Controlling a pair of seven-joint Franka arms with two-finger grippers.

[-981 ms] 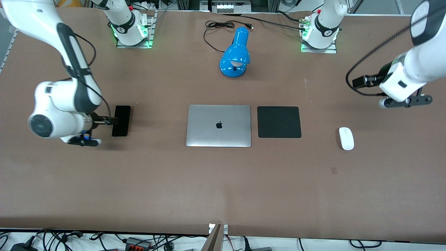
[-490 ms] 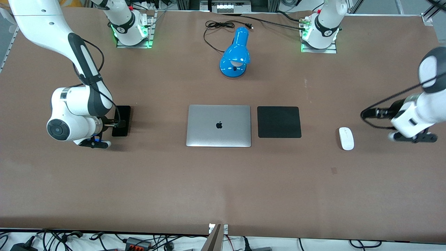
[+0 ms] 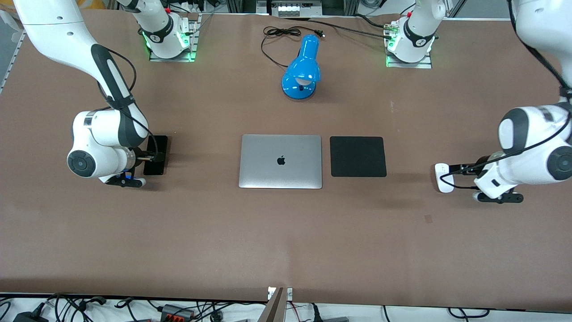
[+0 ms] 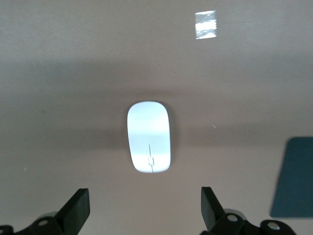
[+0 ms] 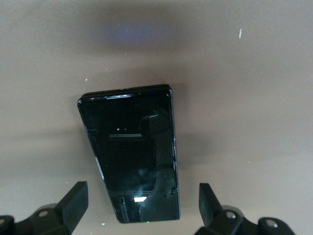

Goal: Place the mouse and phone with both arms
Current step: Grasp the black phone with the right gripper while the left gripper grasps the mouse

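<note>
The mouse lies flat on the surface toward the left arm's end, long axis running toward the front camera; the phone lies likewise toward the right arm's end. Each is partly hidden by its arm. The left pincer, jaws wide, has swung in over the mouse; the right pincer, also wide, has crept closer over the phone.

No readable text — laptop bears apple logo.
</note>
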